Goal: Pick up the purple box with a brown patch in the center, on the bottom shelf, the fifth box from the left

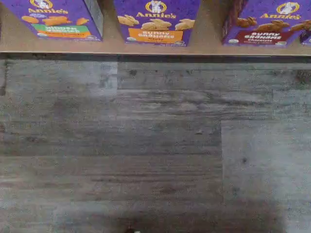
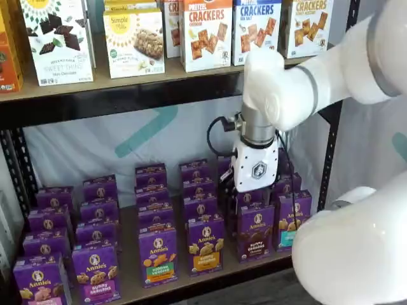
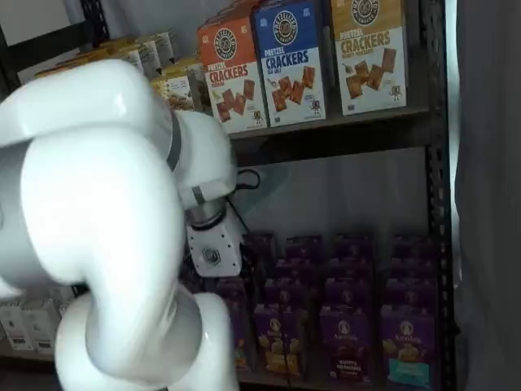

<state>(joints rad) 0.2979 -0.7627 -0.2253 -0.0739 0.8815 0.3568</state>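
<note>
**A:** What do you have to the left of the fingers?

**B:** In a shelf view I see the front row of purple boxes. Well off to the left of the gripper [image 2: 255, 187] is the green-and-orange-patched box [image 2: 158, 255]. Nearer, just left and lower, is the orange-patched box [image 2: 205, 250].

**A:** And the fingers themselves?

**B:** I can't tell how they stand. I can make out the white body hanging from the arm [image 2: 318, 76], with a black cable [image 2: 215, 130] looping at its left. The black fingers are lost against the dark boxes behind, so I see no gap and no grip I could vouch for. In the other shelf view the gripper's white body shows its broad face beside the arm's big white joint [image 3: 98, 212].

**A:** Where is our box?

**B:** The purple box with the brown patch [image 2: 255, 234] stands upright right below the fingers, at the front of its column and apart from them. It also shows at the front in the other view [image 3: 348, 346]. On the wrist view I read it as the brown-patched box [image 1: 266, 24], standing at the shelf's front edge beside the orange one [image 1: 155, 22], with grey plank floor [image 1: 155, 145] filling the rest.

**A:** Right of the fingers?

**B:** The teal-patched box [image 2: 290, 222], just right and lower. On the level above are cracker boxes [image 2: 255, 28].
</note>
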